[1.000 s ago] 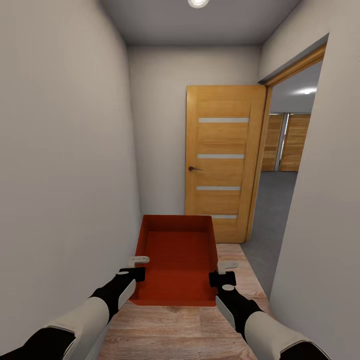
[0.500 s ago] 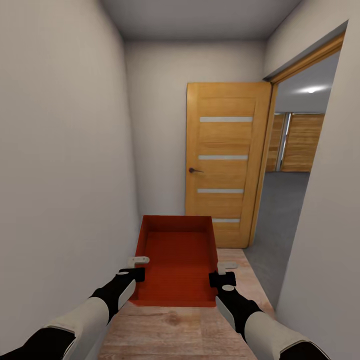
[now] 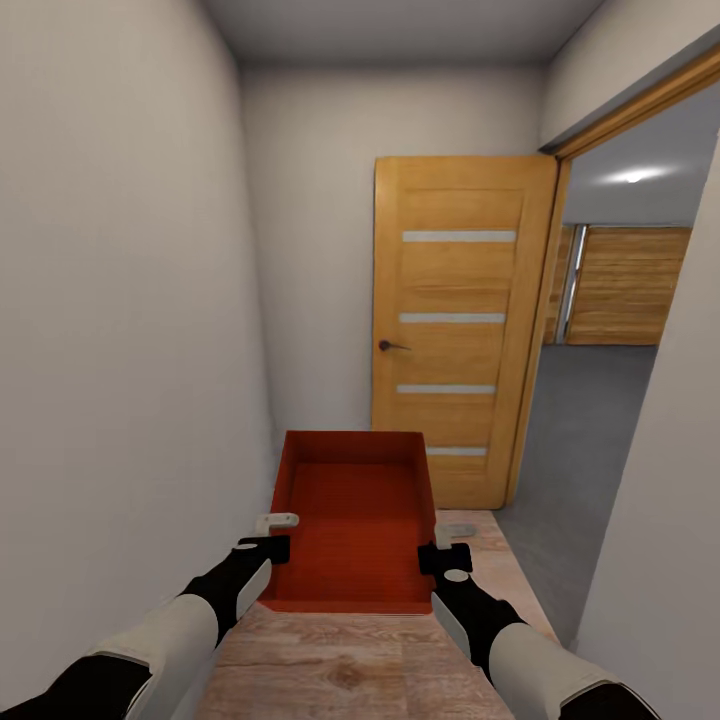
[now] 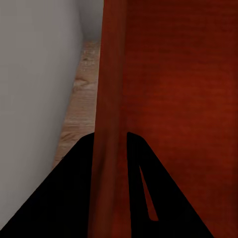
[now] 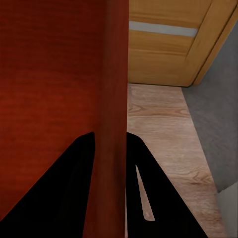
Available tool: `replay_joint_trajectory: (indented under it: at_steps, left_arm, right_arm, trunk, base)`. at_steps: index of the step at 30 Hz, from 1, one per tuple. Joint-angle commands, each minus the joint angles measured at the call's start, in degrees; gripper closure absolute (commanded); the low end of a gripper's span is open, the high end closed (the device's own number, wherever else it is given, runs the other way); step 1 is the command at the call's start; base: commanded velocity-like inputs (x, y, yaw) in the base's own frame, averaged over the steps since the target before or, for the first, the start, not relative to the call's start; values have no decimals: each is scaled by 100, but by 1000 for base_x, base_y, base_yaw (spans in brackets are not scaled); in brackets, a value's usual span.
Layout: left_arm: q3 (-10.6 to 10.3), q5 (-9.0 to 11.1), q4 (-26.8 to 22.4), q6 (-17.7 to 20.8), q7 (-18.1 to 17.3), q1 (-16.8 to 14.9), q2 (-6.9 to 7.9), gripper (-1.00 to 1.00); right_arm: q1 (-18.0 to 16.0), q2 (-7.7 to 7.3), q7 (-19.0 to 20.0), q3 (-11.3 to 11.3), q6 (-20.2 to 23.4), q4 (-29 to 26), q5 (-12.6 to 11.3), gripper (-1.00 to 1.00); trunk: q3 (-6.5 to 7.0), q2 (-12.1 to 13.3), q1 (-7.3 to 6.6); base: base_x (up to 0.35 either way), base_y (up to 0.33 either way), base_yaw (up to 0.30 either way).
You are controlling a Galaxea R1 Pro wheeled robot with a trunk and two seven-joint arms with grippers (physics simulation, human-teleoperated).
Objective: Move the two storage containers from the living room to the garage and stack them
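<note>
I carry one red-orange open-top storage container [image 3: 352, 520] level in front of me, above the pale wood hallway floor. My left gripper [image 3: 273, 536] is shut on its left wall and my right gripper [image 3: 446, 545] on its right wall. In the left wrist view the thin red wall [image 4: 110, 89] runs between the black fingers [image 4: 74, 193] of the left gripper [image 4: 110, 148]. The right wrist view has the other wall [image 5: 117, 74] clamped in the right gripper [image 5: 110, 148]. Through the doorway on the right lies the garage with its dark grey floor [image 3: 585, 440].
I am in a narrow hallway with grey walls [image 3: 120, 330] close on the left. An orange wooden door [image 3: 450, 320] stands open straight ahead. Beyond the door frame [image 3: 535, 330], wooden plank doors [image 3: 625, 285] line the garage's far wall. The right wall [image 3: 660, 560] is near.
The whole view has advanced along the hallway, so the orange door and the doorway look nearer and wider. Both grippers hold the container as before.
</note>
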Motion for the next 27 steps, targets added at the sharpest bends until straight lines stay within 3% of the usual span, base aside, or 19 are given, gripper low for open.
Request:
replay_joint_trajectory:
  at_steps: [1, 8, 27]
  left_arm:
    - [249, -93, -30, -252, 110, -7, 257, 100]
    - [249, -94, -24, -251, 110, -7, 263, 100]
    - [249, -97, -28, -252, 110, -7, 260, 100]
  right_arm:
    - [-4, -5, -47, -96, -36, 179, -90, 100]
    - [-4, -1, -45, -96, -40, 179, -88, 100]
    - [-4, -5, -38, -96, -41, 179, -88, 100]
  trunk:
    - [-8, -5, 4]
    - [-8, -5, 4]
    - [-8, -5, 4]
  base:
    - [321, 0, 0]
    - [321, 0, -130]
    - [321, 0, -280]
